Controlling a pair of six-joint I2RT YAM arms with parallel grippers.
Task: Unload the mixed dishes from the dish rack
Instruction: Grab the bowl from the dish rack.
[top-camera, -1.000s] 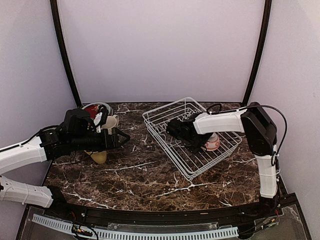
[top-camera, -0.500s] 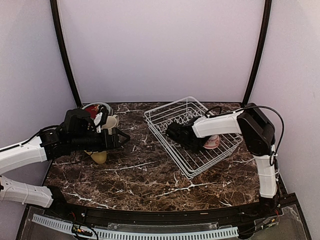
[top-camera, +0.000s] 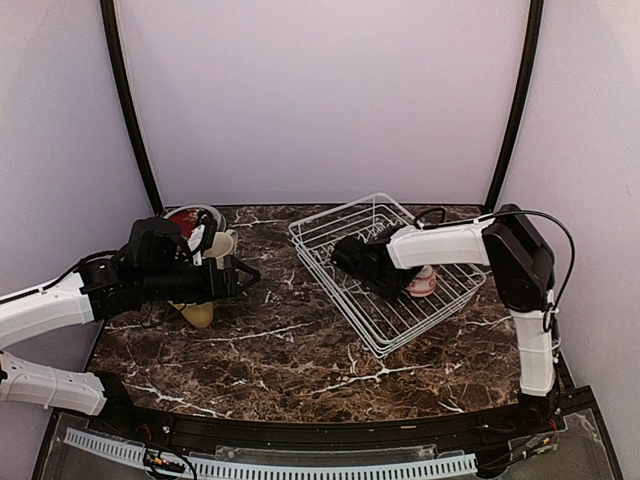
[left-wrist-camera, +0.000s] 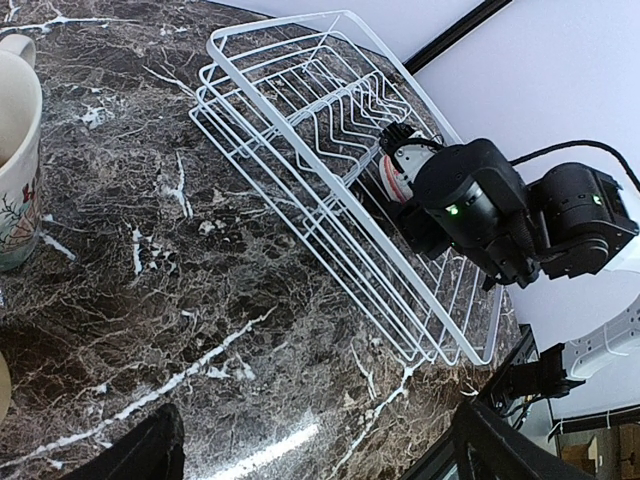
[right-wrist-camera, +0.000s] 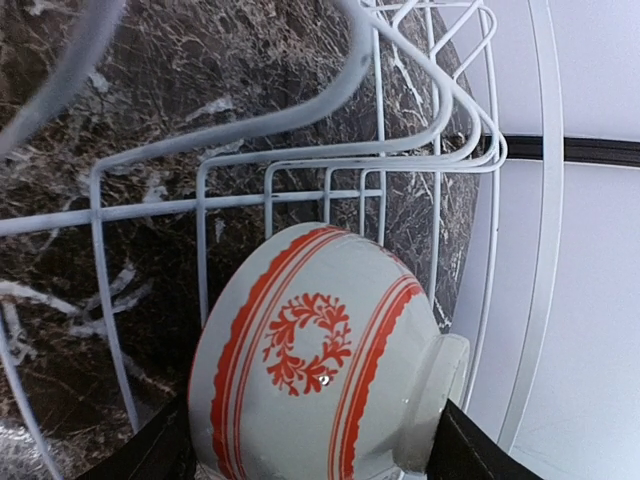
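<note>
My right gripper (right-wrist-camera: 300, 460) was down inside the rack (top-camera: 345, 240), and the bowl (right-wrist-camera: 320, 360), white with red bands and a red wreath, lay on its side right between its fingers (right-wrist-camera: 150, 450), rim toward one finger and foot toward the other. Both fingers sat close against it, but I could not tell whether they were pinching it or only flanking it. Rack wires crossed just ahead of the fingertips, with the table (top-camera: 300, 340) showing through them. My left gripper (left-wrist-camera: 320, 455) hung released over the marble, its fingers (left-wrist-camera: 140, 450) spread wide with nothing between them. The rack stood well ahead of it, and I could see the bowl and the right gripper through its wires. To this gripper's left, near the finger, stood a cream mug (left-wrist-camera: 15, 150). From above, a yellow mug (top-camera: 198, 314) lay under the left wrist, and a stack of dishes (top-camera: 190, 217) sat just behind it.
</note>
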